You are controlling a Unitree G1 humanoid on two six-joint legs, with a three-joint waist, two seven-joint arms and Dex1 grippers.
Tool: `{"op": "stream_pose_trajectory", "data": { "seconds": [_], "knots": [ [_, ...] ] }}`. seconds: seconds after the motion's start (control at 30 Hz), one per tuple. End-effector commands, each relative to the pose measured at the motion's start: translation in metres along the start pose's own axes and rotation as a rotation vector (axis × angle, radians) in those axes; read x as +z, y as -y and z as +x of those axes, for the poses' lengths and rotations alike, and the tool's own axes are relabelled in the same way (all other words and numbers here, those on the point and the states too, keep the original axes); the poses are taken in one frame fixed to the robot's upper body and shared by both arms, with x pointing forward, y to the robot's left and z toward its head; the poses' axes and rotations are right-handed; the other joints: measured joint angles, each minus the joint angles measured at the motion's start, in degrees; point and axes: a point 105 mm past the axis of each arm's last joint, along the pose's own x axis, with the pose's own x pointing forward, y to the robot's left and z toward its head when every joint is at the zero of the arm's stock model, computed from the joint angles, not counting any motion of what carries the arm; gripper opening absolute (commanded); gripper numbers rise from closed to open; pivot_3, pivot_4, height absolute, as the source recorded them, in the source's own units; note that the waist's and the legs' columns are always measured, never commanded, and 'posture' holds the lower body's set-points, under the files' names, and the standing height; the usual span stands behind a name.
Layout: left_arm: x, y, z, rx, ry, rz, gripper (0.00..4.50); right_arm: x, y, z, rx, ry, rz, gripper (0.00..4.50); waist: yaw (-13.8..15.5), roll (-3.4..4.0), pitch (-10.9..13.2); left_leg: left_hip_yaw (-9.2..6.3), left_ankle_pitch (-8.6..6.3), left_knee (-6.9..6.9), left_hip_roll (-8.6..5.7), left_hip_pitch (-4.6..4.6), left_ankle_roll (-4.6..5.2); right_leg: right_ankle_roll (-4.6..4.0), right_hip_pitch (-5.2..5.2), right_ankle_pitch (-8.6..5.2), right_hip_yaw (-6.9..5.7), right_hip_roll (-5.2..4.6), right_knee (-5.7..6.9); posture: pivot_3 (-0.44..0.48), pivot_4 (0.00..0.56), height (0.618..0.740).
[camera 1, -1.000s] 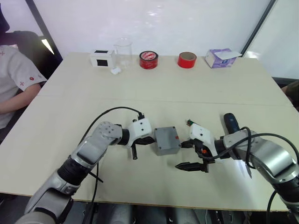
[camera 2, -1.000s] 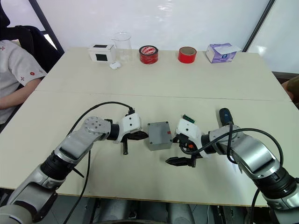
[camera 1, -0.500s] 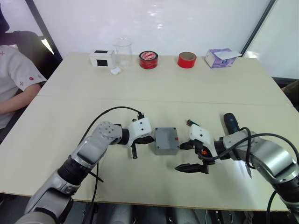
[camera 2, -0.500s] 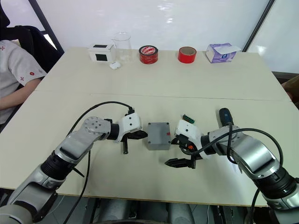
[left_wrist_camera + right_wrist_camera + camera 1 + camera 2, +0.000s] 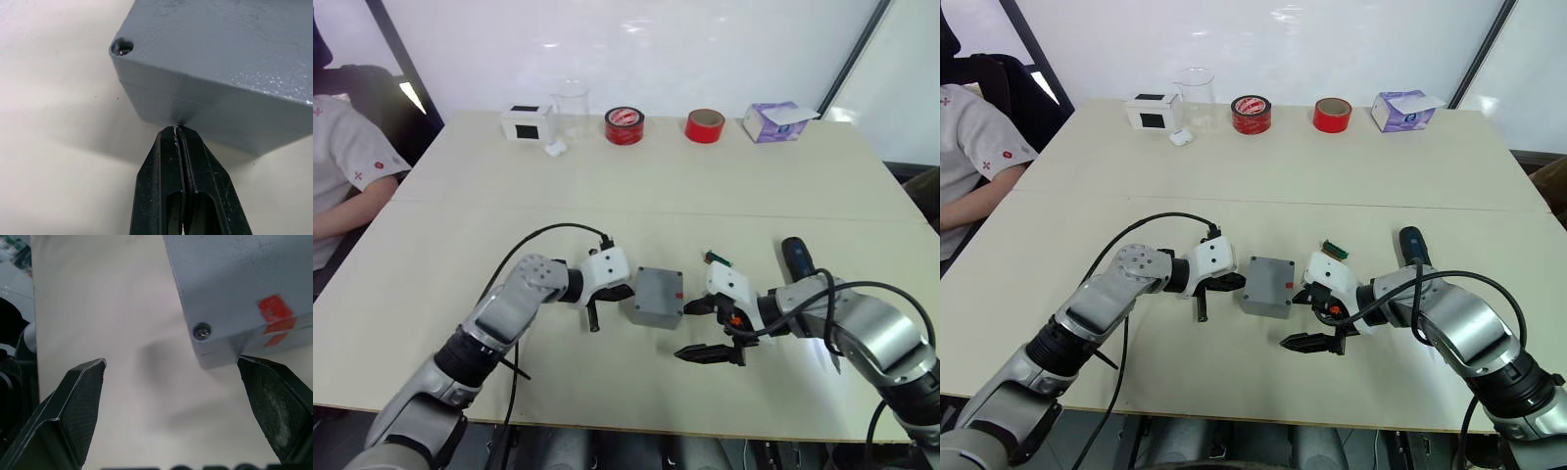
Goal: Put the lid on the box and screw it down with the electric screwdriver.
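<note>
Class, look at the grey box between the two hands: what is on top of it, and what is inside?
The lid sits on the box, a red patch at one edge. It hides everything inside the box.

Showing plain grey on lid (image 5: 658, 290) and box (image 5: 205, 105), a red patch sitting near right gripper (image 5: 695, 330). Showing black on both grippers' fingers (image 5: 178, 186), white on the housings. Electric screwdriver (image 5: 796, 257) appearing black. Table (image 5: 636, 186) showing pale beige.

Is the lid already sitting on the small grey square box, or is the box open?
On. The grey lid covers the box: a closing seam runs round the side, with a screw in the corner hole.
</note>
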Motion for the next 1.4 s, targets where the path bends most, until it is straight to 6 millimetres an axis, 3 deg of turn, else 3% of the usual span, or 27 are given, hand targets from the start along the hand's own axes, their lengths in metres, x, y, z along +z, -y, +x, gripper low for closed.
{"op": "stream_pose_trajectory", "data": {
  "seconds": [0.03, 0.1, 0.23, 0.37, 0.47, 0.53, 0.67, 0.77, 0.9, 1.4],
  "knots": [
    [0.010, 0.000, -0.007, -0.008, 0.025, 0.037, 0.00, 0.005, 0.002, -0.005, -0.025, 0.014, -0.042, 4.43, -0.02, 0.00, 0.00, 0.00, 0.00, 0.00, 0.00, 0.00, 0.00, 0.00, 0.00, 0.00, 0.00, 0.00, 0.00, 0.000, 0.150, 0.740],
    [0.009, 0.003, -0.010, -0.030, 0.025, 0.025, 0.00, 0.003, 0.006, -0.009, -0.049, 0.008, -0.039, 4.43, -0.03, 0.00, 0.00, 0.00, 0.00, 0.00, 0.00, 0.00, 0.00, 0.00, 0.00, 0.00, 0.00, 0.00, 0.00, 0.000, 0.150, 0.740],
    [0.012, 0.005, -0.026, -0.059, 0.038, -0.008, 0.00, 0.006, 0.024, -0.038, -0.130, 0.034, 0.008, 4.43, 0.01, 0.00, 0.00, 0.00, 0.00, 0.00, 0.01, 0.00, 0.00, -0.01, 0.00, 0.00, 0.00, -0.01, 0.00, 0.000, 0.150, 0.740],
    [0.035, -0.022, -0.046, 0.038, 0.170, -0.079, 0.00, 0.020, 0.060, -0.071, -0.285, 0.187, 0.074, 4.43, 0.02, -0.01, 0.01, 0.01, 0.00, 0.00, 0.02, 0.00, 0.00, -0.01, 0.00, 0.00, 0.00, -0.01, 0.00, 0.000, 0.150, 0.740],
    [0.047, -0.028, -0.051, 0.046, 0.234, -0.105, 0.00, 0.027, 0.079, -0.077, -0.355, 0.277, 0.101, 4.43, -0.05, -0.02, 0.01, 0.02, 0.00, 0.01, 0.01, 0.01, 0.00, 0.00, 0.01, 0.01, 0.00, 0.00, 0.00, 0.000, 0.150, 0.740],
    [0.056, -0.028, -0.053, 0.037, 0.272, -0.114, 0.00, 0.029, 0.092, -0.078, -0.404, 0.330, 0.117, 4.43, -0.13, -0.01, 0.00, 0.02, 0.00, -0.01, 0.01, 0.02, 0.00, 0.03, 0.01, 0.02, 0.00, 0.02, 0.01, 0.000, 0.150, 0.740],
    [0.068, -0.020, -0.052, 0.003, 0.326, -0.128, 0.00, 0.012, 0.114, -0.066, -0.486, 0.309, 0.112, 4.43, -0.10, -0.01, 0.00, 0.03, 0.00, -0.02, 0.01, 0.02, -0.01, 0.04, 0.00, 0.02, 0.00, 0.04, 0.03, 0.000, 0.150, 0.740],
    [0.067, -0.018, -0.050, 0.001, 0.320, -0.131, 0.00, 0.006, 0.120, -0.058, -0.497, 0.296, 0.102, 3.69, -0.14, 0.00, 0.01, 0.04, 0.01, -0.02, -0.01, 0.02, -0.02, 0.04, 0.00, 0.03, 0.01, 0.02, 0.05, 0.000, 0.150, 0.740],
    [0.063, -0.014, -0.048, -0.003, 0.304, -0.134, 0.00, 0.000, 0.129, -0.051, -0.506, 0.295, 0.106, 2.30, -0.24, 0.00, 0.00, 0.04, 0.01, -0.02, -0.01, 0.04, -0.02, 0.04, 0.00, 0.03, 0.01, 0.03, 0.08, 0.000, 0.150, 0.740],
    [0.060, -0.012, -0.048, 0.003, 0.288, -0.132, 0.00, 0.004, 0.138, -0.044, -0.501, 0.332, 0.106, 2.30, -0.34, 0.00, 0.00, 0.04, 0.02, -0.02, 0.00, 0.05, -0.03, 0.03, 0.00, 0.02, 0.01, 0.03, 0.11, 0.000, 0.150, 0.740]
  ]
}}
